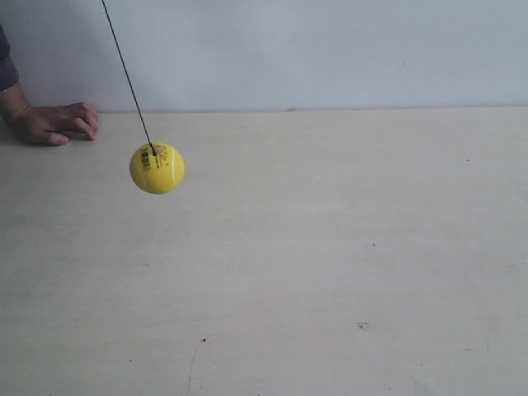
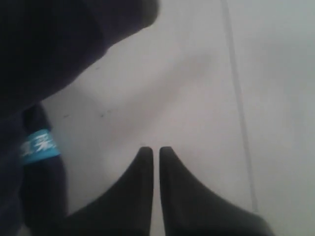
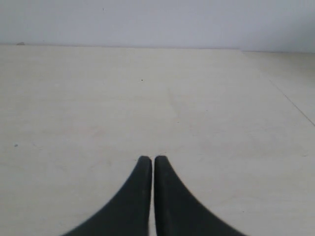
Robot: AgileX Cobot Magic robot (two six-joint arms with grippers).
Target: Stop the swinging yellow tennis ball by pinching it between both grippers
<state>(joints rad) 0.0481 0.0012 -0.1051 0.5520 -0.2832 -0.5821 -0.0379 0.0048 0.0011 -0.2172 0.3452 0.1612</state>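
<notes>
Exterior view: the yellow tennis ball [image 1: 157, 167] hangs clear of the pale table [image 1: 346, 247], left of centre. Its thin dark string [image 1: 128, 78] slants up to the left, so I judge it caught out of plumb, mid-swing. The ball is round and smooth, with a white curved seam and a small black barcode print by the string's anchor. A human hand [image 1: 56, 123] rests with curled fingers at the far left, by the plain wall [image 1: 330, 49], probably parked out of the way. Neither arm shows here.

Left wrist view: the left gripper [image 2: 151, 150] has its 2 black tapered jaws drawn together, only a thin slit between them, gripping nothing. A blurred dark mass with a blue label [image 2: 39, 146] crowds one side, and I cannot tell what it is. No ball is in sight.

Right wrist view: the right gripper [image 3: 149, 160] is clenched the same way and empty, looking along the matt, faintly grained tabletop toward the far wall. I reckon each closed pair serves as 1 blunt point for pressing the ball from opposite sides
</notes>
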